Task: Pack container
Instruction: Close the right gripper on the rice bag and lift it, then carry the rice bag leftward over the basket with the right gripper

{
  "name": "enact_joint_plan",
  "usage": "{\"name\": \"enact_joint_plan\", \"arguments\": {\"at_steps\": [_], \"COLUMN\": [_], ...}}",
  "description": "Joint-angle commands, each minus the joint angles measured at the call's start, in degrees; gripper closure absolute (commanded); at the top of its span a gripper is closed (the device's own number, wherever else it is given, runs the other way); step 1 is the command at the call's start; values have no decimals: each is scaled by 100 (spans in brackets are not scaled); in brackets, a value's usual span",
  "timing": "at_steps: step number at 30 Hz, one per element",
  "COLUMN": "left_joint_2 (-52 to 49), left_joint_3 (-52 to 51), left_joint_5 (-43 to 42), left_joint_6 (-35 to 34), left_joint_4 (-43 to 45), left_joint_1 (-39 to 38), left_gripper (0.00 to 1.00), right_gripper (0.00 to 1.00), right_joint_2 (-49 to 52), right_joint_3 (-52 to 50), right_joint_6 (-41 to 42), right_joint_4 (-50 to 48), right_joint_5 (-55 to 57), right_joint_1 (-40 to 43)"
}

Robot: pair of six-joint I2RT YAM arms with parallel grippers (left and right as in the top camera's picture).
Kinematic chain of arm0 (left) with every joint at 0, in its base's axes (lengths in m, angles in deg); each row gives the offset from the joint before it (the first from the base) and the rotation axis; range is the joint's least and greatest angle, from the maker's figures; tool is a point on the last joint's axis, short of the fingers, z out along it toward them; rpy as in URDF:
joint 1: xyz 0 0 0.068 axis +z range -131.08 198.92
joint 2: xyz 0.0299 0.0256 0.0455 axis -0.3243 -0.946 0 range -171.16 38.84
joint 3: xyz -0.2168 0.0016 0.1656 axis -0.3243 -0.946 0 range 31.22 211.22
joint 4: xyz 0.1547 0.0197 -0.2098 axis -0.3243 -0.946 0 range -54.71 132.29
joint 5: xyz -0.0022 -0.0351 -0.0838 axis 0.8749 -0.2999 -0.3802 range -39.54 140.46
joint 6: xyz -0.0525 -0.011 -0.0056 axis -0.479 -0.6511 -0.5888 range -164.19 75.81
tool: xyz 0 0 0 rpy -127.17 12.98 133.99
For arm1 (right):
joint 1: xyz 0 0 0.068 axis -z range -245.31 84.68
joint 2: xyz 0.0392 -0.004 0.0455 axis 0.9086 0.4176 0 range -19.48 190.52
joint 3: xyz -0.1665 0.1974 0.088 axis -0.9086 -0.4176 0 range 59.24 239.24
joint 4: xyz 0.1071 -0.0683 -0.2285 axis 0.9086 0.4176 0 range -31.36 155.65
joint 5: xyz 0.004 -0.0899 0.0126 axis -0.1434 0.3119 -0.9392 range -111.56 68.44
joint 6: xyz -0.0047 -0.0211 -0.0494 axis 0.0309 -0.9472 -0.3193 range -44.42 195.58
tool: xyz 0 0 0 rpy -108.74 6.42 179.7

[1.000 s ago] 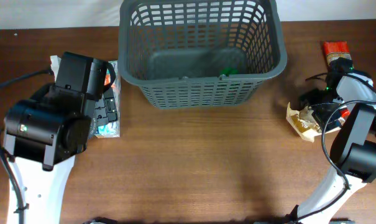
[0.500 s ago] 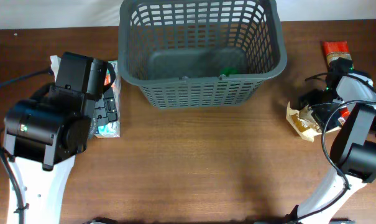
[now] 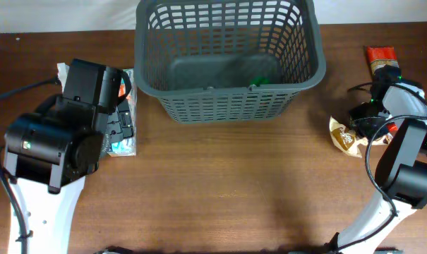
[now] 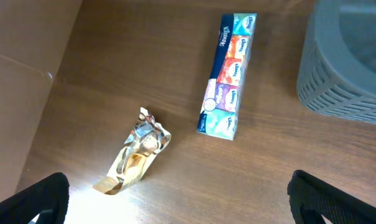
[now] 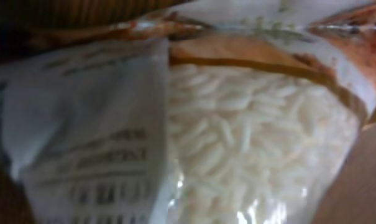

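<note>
The container [image 3: 227,106], a big dark grey lattice basket, stands at the back centre and shows at the upper right of the left wrist view [image 4: 349,68]. My right gripper [image 3: 361,121] is at the right table edge, shut on a clear bag of white rice [image 3: 344,137]. That bag [image 5: 237,143] fills the right wrist view and hides the fingers. My left gripper [image 4: 181,202] hovers open above the table left of the basket. Nothing is between its fingers [image 4: 26,199].
A long colourful tissue pack [image 4: 228,74] lies left of the basket, partly under the left arm [image 3: 128,144]. A crumpled gold pouch [image 4: 138,158] lies beside it. A red packet [image 3: 381,60] sits at the back right. Something small and green [image 3: 259,80] is inside the basket.
My right gripper has closed on the rice bag, and the bag now looks squeezed and smaller from above. The left arm has not moved.
</note>
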Motion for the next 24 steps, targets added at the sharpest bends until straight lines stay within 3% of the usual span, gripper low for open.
{"name": "enact_joint_plan", "arguments": {"at_steps": [1, 11, 20, 24], "left_joint_2": [-17, -17, -17, -17], "left_joint_3": [-17, -17, -17, -17], "left_joint_5": [-59, -55, -57, -57], "left_joint_6": [-79, -76, -76, -76], "left_joint_4": [-7, 39, 146, 151], "left_joint_1": [33, 33, 33, 33], "left_gripper": [1, 1, 1, 1], "right_gripper": [96, 96, 96, 96], "right_joint_2": [52, -227, -1150, -1637], "right_joint_3": [-127, 654, 3200, 4168], "right_joint_6": [-26, -1099, -1484, -2103], "right_joint_4": [-11, 426, 1620, 1681], "right_joint_5": [70, -39, -149, -514], "right_joint_1": [-4, -15, -22, -284]}}
